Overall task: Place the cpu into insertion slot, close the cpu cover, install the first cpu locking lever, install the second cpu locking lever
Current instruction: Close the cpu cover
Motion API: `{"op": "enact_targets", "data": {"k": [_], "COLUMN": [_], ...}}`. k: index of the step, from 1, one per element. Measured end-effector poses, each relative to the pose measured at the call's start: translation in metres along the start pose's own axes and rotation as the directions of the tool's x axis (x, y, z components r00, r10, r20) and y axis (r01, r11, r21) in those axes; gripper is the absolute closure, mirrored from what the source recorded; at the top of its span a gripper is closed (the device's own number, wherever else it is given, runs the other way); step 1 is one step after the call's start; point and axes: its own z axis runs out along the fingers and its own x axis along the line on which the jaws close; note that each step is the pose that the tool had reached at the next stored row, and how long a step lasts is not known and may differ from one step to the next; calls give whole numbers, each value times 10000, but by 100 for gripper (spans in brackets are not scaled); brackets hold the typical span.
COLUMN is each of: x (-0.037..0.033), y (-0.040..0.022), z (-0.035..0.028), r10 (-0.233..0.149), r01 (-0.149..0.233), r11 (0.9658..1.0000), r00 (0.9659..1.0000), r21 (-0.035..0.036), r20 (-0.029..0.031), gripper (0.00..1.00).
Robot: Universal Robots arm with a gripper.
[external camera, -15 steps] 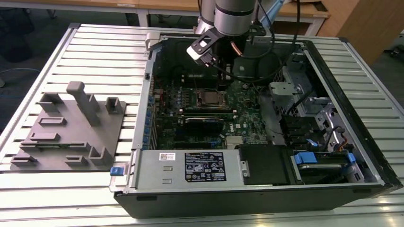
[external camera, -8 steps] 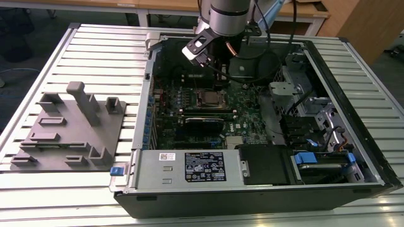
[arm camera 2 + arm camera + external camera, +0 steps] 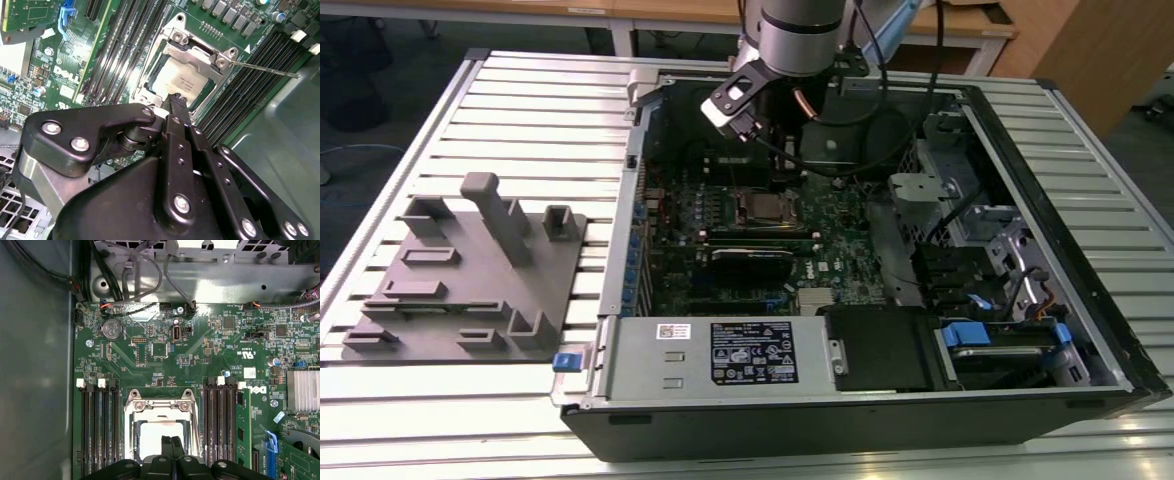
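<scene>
The cpu point(image 3: 181, 80) lies flat in the insertion slot point(image 3: 131, 426) on the green board, its silver top showing. The silver cpu cover point(image 3: 172, 49) lies down around it as a frame. One thin locking lever point(image 3: 265, 69) juts out from a socket corner over the black memory slots. My gripper point(image 3: 176, 98) hangs just above the socket's edge with its two black fingers pressed together and nothing between them. In the first wrist view the gripper point(image 3: 171, 439) overlaps the cpu point(image 3: 150, 435). In the exterior view the gripper point(image 3: 781, 160) is above the socket point(image 3: 765, 207) inside the open computer case.
Long black memory slots point(image 3: 97, 432) flank the socket on both sides. A grey labelled box point(image 3: 720, 355) closes the case's near side. Cables point(image 3: 854, 130) and drive bays point(image 3: 987, 250) fill the exterior view's right. A grey fixture block point(image 3: 467, 270) stands on the slatted table outside the case.
</scene>
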Motion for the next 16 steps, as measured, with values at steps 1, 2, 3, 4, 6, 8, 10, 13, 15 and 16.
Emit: {"op": "enact_targets", "data": {"k": [1,2,3,4,6,8,10,13,15,16], "x": [0,0,0,0,0,0,0,0,0,0], "y": [0,0,0,0,0,0,0,0,0,0], "z": [0,0,0,0,0,0,0,0,0,0], "r10": [-8,-37,-89,-151,-254,-314,-342,-381,-404,-412], "r01": [8,37,89,151,254,314,342,381,404,412], "r11": [10000,10000,10000,9999,9997,9995,9994,9993,9992,9991], "r00": [10000,10000,10000,9999,9997,9995,9994,9993,9992,9991], "r21": [0,-1,-3,-5,-9,-11,-12,-13,-14,-14], "r20": [0,-1,-2,-4,-7,-8,-9,-11,-11,-11], "gripper": [90,90,90,90,90,90,90,90,90,90]}}
